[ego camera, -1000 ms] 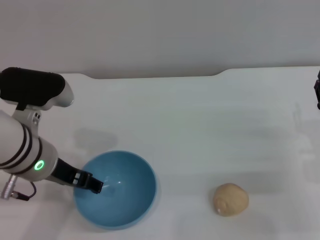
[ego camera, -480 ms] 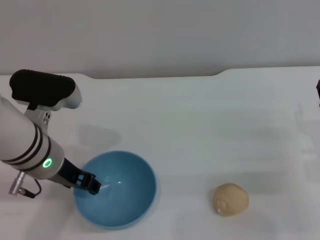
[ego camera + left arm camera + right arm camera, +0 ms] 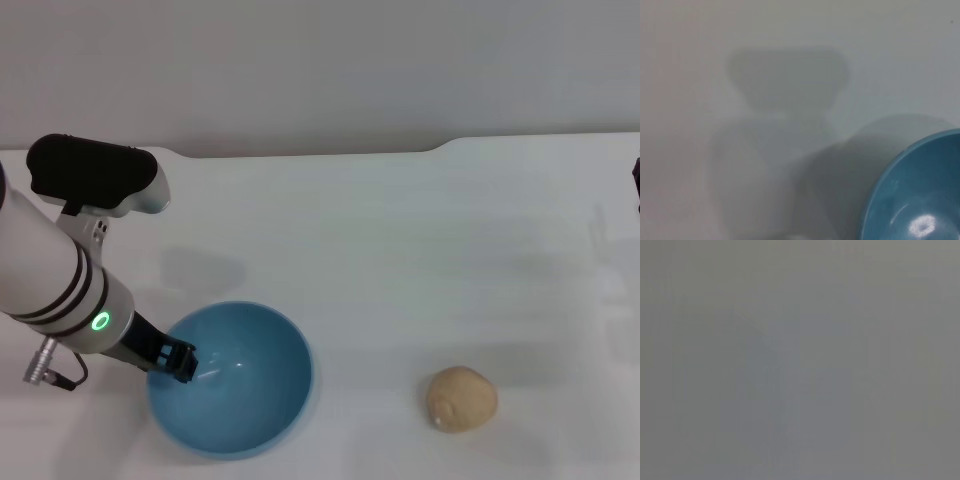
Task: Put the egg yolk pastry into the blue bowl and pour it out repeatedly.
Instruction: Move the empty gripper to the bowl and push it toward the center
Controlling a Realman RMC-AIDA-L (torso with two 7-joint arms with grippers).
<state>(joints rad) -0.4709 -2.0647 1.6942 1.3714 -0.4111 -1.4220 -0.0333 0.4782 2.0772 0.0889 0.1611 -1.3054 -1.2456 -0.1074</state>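
Left gripper (image 3: 180,362) sits at the blue bowl's (image 3: 250,400) nine-o'clock rim; whether it pinches the rim I cannot tell. Egg yolk pastry (image 3: 461,399) lies on the white table (image 3: 400,250) at three o'clock, well apart, open surface between. Right gripper shows only at the far right edge.

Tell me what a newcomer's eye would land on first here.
The blue bowl near the table's front left, with the left gripper at its left rim. Next, the egg yolk pastry lying alone on the white table to the bowl's right, outside it. The right arm barely shows at the right edge.
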